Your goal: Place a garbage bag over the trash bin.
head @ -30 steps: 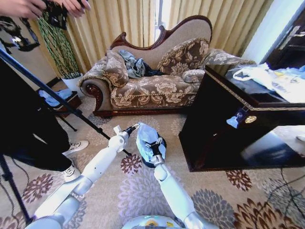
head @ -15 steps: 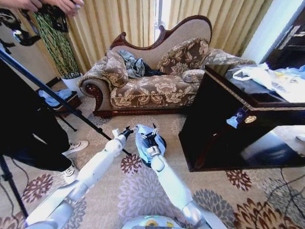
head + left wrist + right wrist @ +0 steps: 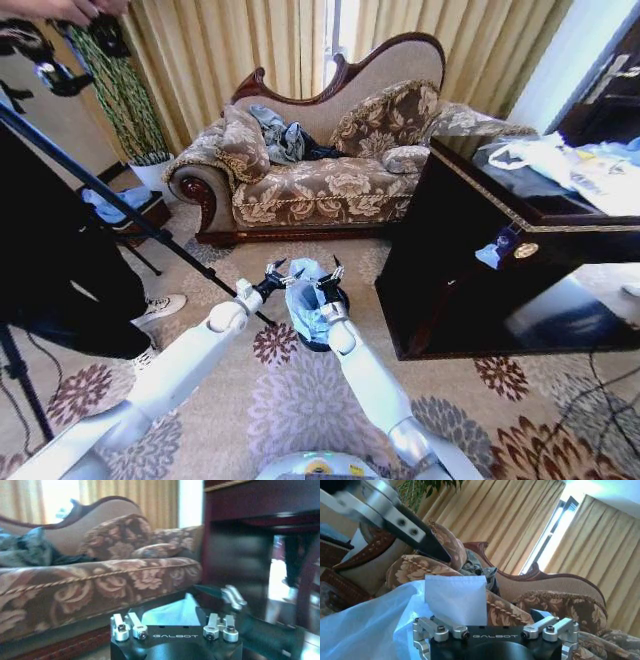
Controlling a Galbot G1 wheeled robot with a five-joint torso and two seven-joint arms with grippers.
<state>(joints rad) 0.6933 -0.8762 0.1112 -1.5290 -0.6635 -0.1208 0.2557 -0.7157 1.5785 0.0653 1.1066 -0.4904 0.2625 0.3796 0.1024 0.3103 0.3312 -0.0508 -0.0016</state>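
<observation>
Both my fingers at the trash bin (image 3: 318, 338), before the sofa (image 3: 300, 180)

Left fingers (image 3: 279, 274) spread, beside the garbage bag (image 3: 308, 300); right fingers (image 3: 329, 274) spread around its rim above the bin.

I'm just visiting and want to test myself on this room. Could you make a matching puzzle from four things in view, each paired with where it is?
Things:
1. garbage bag
2. trash bin
3. sofa
4. left claw

Places:
A. against the curtains
B. on the carpet, under the bag
C. draped on the bin, between both claws
D. at the bag's edge, on the robot's left

Pairs: 1-C, 2-B, 3-A, 4-D
</observation>
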